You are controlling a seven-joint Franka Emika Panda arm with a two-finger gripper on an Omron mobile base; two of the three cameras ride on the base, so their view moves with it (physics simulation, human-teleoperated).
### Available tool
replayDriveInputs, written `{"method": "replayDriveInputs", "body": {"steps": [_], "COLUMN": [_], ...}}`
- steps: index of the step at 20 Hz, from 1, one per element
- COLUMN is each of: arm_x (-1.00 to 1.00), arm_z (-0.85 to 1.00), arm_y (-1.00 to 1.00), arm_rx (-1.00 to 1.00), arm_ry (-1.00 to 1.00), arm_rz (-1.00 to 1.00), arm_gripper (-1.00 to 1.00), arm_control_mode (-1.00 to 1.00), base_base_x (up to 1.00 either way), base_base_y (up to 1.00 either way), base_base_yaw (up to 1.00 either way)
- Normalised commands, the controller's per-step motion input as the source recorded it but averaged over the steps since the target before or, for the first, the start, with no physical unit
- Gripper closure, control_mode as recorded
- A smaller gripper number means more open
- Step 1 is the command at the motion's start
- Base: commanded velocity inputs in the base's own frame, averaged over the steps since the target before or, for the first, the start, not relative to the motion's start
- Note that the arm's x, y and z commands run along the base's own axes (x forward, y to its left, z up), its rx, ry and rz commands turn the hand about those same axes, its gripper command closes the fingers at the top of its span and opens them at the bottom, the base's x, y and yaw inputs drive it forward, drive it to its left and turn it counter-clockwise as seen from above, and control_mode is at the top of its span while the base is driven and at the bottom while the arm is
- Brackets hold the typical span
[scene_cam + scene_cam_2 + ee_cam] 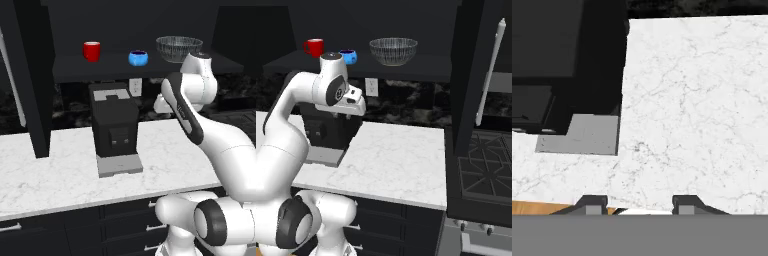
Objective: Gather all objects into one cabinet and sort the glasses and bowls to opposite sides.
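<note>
Dark simulated kitchen, black walls and black cabinetry throughout. White marble counter [60,175] runs across the lower half of the scene, over low black drawers [125,225] with short silver pulls. A black stove [481,170] with cast grates adjoins the counter's right end. The cabinet [426,65] — a black upper wall unit, standing open — has a dark inner shelf above the counter; its tall door [476,75] hangs open at the right, edge-on, with a long vertical silver bar handle [491,70]; a second dark door panel [35,75] hangs at the left. A black coffee machine [114,125] with a grey drip base stands on the counter below the shelf's left part. Large clear glass bowl [179,48], faceted mesh pattern, sits upright on the shelf, rightmost of the three items there. Red cup [91,51], upright, sits leftmost on the shelf, well apart from the glass bowl. Small blue bowl [138,58], upright, sits between them, nearer the front edge, touching neither. A white wall outlet [371,86] is mounted on the backsplash under the shelf. The gripper [640,202] hangs over bare marble just beside the machine's grey base — its fingers [592,202] stand partly apart with nothing between them, pointing down at the counter.
</note>
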Motion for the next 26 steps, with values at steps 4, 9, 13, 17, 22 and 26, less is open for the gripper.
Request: {"method": "replayDriveInputs", "body": {"steps": [4, 9, 13, 17, 22, 26], "arm_x": [-0.68, -1.0, -1.0, -0.57, -0.38, -0.43], "arm_z": [0.0, -0.01, 0.0, 0.19, 0.42, 0.04], "arm_y": [-0.09, -0.18, 0.0, 0.03, 0.05, -0.01], "arm_rx": [0.0, 0.0, 0.0, 0.0, 0.0, 0.0], "arm_ry": [0.0, -0.06, -0.1, 0.0, 0.0, 0.0], "arm_rz": [-0.04, -0.05, -0.02, -0.04, -0.01, 0.0], "arm_gripper": [-1.0, -1.0, -1.0, -1.0, -1.0, -1.0], "arm_control_mode": [-1.0, -1.0, -1.0, -1.0, -1.0, -1.0], "base_base_x": [0.0, 0.0, 0.0, 0.0, 0.0, 0.0], "base_base_y": [0.0, 0.0, 0.0, 0.0, 0.0, 0.0], "base_base_yaw": [0.0, 0.0, 0.0, 0.0, 0.0, 0.0]}}
